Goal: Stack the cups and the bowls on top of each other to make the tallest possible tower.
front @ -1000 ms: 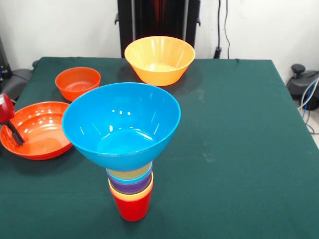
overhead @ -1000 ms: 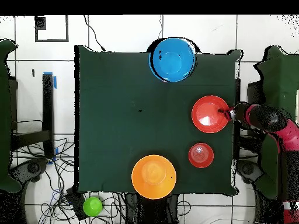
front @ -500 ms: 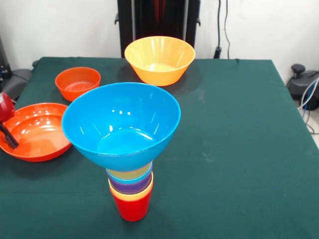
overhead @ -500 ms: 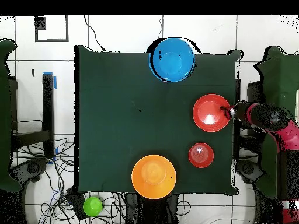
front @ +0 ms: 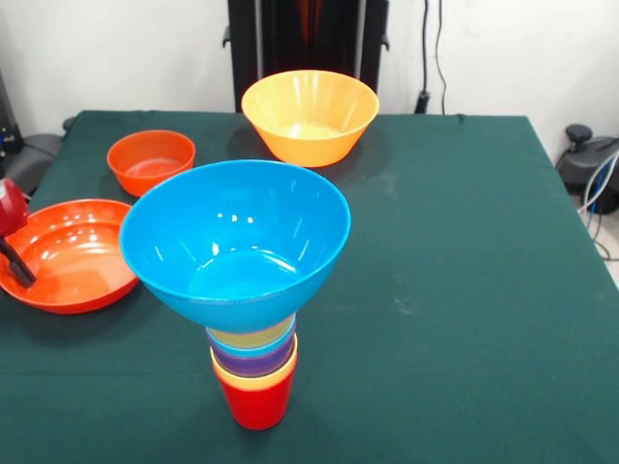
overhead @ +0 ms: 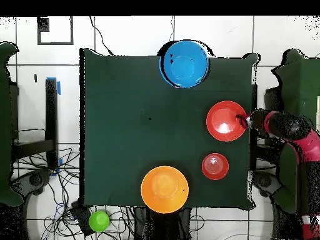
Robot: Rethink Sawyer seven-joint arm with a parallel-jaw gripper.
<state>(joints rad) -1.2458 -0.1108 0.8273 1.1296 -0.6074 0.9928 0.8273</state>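
Near the front of the table stands the tower: a red cup [front: 256, 404] at the base, yellow-orange, purple, blue and pale yellow cups nested in it, and the large blue bowl [front: 235, 242] [overhead: 184, 64] on top. A wide shallow orange bowl [front: 82, 253] [overhead: 224, 122] lies at the table's left edge in the front view. My gripper [front: 12, 259] [overhead: 245, 119] is at that bowl's outer rim, with one dark finger [front: 19, 263] inside the bowl, shut on the rim. The small orange bowl [front: 150, 159] [overhead: 215, 165] and the large yellow-orange bowl [front: 309, 116] [overhead: 164, 189] rest apart on the green cloth.
My red arm [overhead: 294, 134] reaches in from beyond the table's side edge. A green round object [overhead: 99, 220] lies on the floor off the table. Cables run over the floor around the table.
My gripper has shifted a little outward toward the table's edge, and the wide orange bowl has slid slightly with it. The tower and the other bowls have not moved.
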